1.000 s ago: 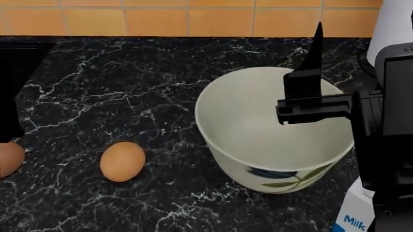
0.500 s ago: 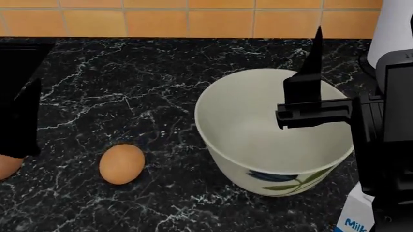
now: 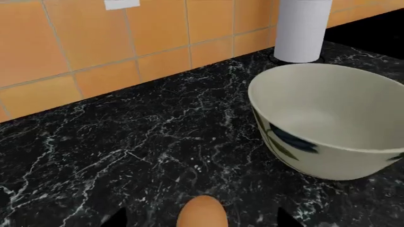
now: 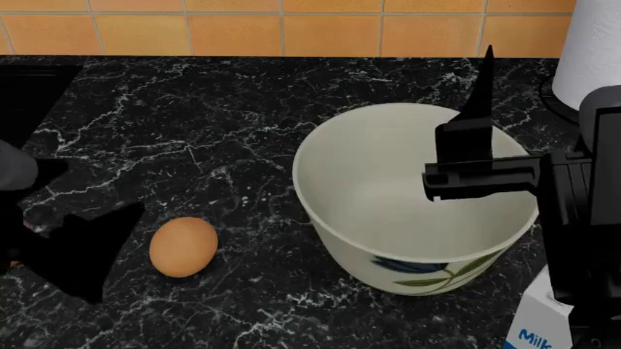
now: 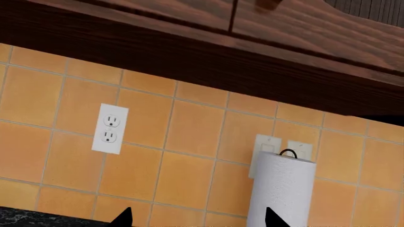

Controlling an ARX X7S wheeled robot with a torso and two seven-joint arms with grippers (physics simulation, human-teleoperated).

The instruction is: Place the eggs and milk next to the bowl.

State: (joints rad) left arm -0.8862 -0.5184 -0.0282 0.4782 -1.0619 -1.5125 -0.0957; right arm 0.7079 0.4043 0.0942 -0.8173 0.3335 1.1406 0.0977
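While right arm hides milk (image 4: 536, 323) top | one egg (image 4: 183, 247) visible

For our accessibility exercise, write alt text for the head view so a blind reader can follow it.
A large cream bowl with a blue flower stands on a black marble counter, a brown egg lying apart to its left. A milk carton peeks in at the lower right, and a dark robot arm hangs over the bowl's right side.
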